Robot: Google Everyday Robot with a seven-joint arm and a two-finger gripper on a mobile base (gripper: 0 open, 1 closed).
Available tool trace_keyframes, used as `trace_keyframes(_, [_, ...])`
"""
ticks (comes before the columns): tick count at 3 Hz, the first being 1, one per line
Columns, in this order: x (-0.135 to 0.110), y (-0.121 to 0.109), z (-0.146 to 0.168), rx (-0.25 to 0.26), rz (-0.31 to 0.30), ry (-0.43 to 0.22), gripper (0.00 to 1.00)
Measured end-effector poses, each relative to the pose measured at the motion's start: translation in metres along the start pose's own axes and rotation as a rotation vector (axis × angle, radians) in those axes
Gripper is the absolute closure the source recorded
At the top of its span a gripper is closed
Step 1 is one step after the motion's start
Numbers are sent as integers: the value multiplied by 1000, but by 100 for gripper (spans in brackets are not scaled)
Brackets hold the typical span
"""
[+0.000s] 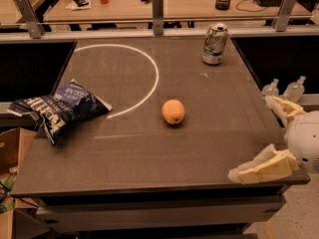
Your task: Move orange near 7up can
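At the right edge of the worktop (209, 148) sits the gripper (272, 137), fingers (264, 167) spread wide, holding nothing — the orange (173, 111) lies mid-worktop, well apart from the 7up can (215, 44) standing at the far right.

A small round orange (173, 111) with a matte peel rests on the dark tabletop (214, 133), just right of the frame's centre. A silver-and-green 7up can (215, 44) stands upright well apart from it, near the far edge at upper right. The gripper (251, 138) hovers at the lower right, fingers spread wide, holding nothing.
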State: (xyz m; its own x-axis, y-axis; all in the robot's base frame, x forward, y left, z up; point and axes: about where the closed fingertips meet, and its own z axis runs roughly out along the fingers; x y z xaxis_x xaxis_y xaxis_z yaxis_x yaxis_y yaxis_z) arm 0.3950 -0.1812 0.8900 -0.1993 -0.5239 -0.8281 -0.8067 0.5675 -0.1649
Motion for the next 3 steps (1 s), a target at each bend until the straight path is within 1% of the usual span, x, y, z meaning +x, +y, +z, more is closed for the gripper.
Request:
trace_keyframes(1, [-5, -1, 24, 92, 58, -32, 0])
trace_keyframes(2, [-7, -3, 49, 155, 113, -77, 0])
trace_keyframes(3, [-14, -4, 74, 174, 156, -125, 0])
